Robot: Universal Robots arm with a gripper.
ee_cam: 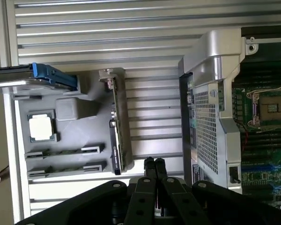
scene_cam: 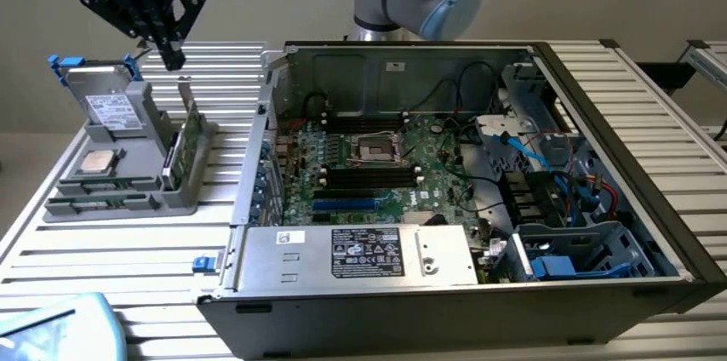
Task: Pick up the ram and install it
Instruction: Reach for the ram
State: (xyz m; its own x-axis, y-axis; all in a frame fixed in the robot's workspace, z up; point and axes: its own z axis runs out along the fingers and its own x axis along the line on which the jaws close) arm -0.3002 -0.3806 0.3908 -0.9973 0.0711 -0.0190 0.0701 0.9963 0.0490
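While poised over the tabletop with jaws pressed together and empty, short of the ram slotted in the gray holder; pickup stage, likely calling for spread jaws squared along that stick.

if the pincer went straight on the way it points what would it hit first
Most likely the ribbed table top, in the strip between the grey holder and the computer case. The shut pincer points down beside the upright green card; depth is unclear, so it might clip that.
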